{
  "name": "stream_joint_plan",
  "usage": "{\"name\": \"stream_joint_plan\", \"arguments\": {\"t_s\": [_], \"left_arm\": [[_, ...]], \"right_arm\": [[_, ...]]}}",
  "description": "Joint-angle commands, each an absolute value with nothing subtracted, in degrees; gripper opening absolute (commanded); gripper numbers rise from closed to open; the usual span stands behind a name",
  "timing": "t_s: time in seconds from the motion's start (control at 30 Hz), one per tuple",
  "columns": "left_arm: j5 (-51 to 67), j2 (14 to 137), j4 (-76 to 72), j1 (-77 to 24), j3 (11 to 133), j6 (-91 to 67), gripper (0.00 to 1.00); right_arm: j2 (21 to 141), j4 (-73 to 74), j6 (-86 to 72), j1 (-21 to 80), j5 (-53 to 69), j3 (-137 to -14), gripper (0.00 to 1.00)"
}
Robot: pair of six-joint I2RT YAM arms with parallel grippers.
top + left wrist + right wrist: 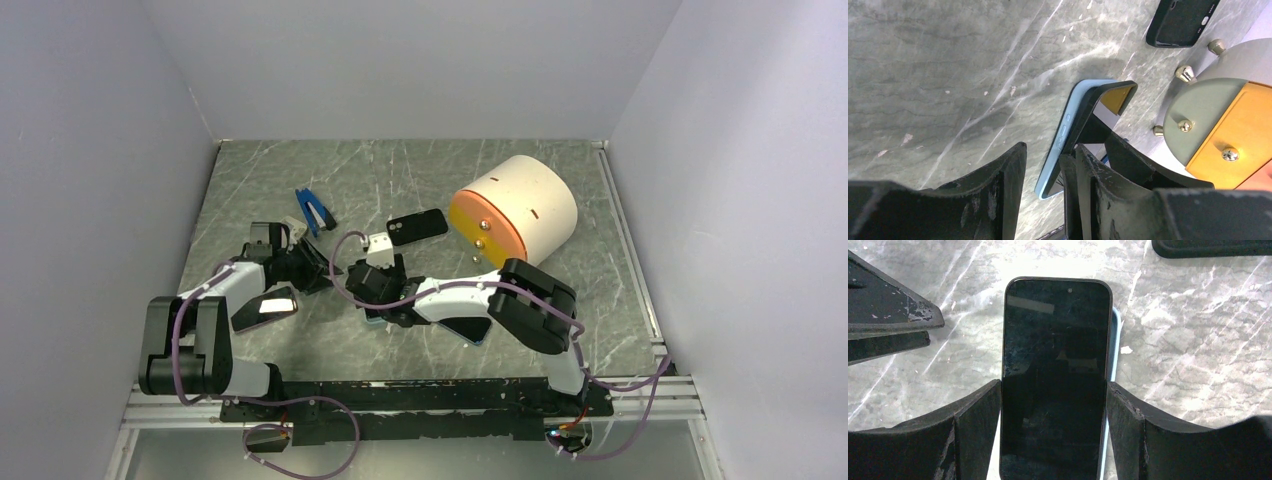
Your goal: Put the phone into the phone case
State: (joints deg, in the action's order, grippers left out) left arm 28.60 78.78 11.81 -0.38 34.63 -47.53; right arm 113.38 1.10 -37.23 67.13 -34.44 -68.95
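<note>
1. Right gripper (1053,390): its fingers (973,430) clamp the phone (1055,325) by the two long edges, screen up.
2. Phone: it sits over the blue case (1116,340). In the right wrist view, the case rim shows only as a thin strip along the phone's right edge.
3. Phone seating: in the left wrist view the phone (1098,107) is tilted. One long edge meets the blue case (1060,145) and the other stands raised above it, so it is not flush in the case.
4. Blue case: it lies flat on the table (400,180), under the right gripper (383,292) near the middle of the table.
5. Left gripper (1042,155): the jaws stand at a narrow gap and hold nothing. The fingers (993,200) are just beside the blue case's long side.
6. Black case (417,227): it lies beyond the right gripper, apart from the phone.
7. Drum (515,210): it lies on its side to the right of the black case, orange face toward the arms.
8. Blue tool (315,210): it lies beyond the left gripper (308,268).
</note>
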Motion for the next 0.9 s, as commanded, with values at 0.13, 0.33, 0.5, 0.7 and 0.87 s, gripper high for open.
{"name": "stream_joint_plan", "arguments": {"t_s": [0.13,0.33,0.5,0.7,0.87], "left_arm": [[30.23,79.85,9.82,-0.18,34.44,-47.84,0.46],[31.01,80.35,9.02,-0.18,34.23,-47.59,0.46],[32.55,82.15,6.87,-0.75,33.88,-48.37,0.46],[31.29,84.10,5.74,-4.06,35.95,-48.22,0.43],[28.36,87.59,7.18,-6.46,40.00,-46.86,0.43]], "right_arm": [[111.91,6.32,-40.32,67.59,-35.41,-68.20,0.65],[110.24,7.51,-42.11,67.59,-33.30,-67.76,0.86],[108.23,6.49,-41.40,67.46,-30.95,-66.60,0.93],[105.09,3.30,-41.18,65.59,-26.17,-62.73,0.82],[103.19,0.28,-41.18,63.27,-21.94,-59.80,0.81]]}}
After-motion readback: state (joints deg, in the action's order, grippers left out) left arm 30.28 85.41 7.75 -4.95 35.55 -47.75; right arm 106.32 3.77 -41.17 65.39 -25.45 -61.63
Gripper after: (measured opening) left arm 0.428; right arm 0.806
